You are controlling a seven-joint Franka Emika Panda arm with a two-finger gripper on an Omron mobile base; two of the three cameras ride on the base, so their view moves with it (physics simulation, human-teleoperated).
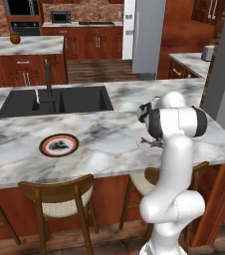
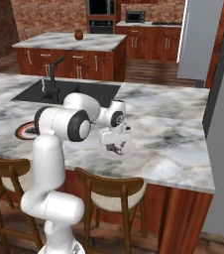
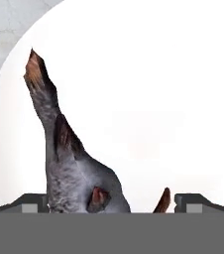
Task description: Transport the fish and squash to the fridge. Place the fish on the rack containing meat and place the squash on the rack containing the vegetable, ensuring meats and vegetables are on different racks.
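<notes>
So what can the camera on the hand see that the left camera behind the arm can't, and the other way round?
Hand view: up close, the fish is grey and speckled with reddish-brown fins and tail, lying between the wide-open jaws on a white plate.

Left base view: the wider kitchen, with the black sink, its faucet and a red-rimmed round plate on the marble counter.

Both share the white plate with the fish.

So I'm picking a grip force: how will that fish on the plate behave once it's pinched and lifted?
The fish tapers to a thin tail, so it may sag or swing if pinched at one end. It lies flat on a smooth white plate, so it will probably slide if nudged. The open claw straddles the thicker body, likely the firmer hold.
</notes>
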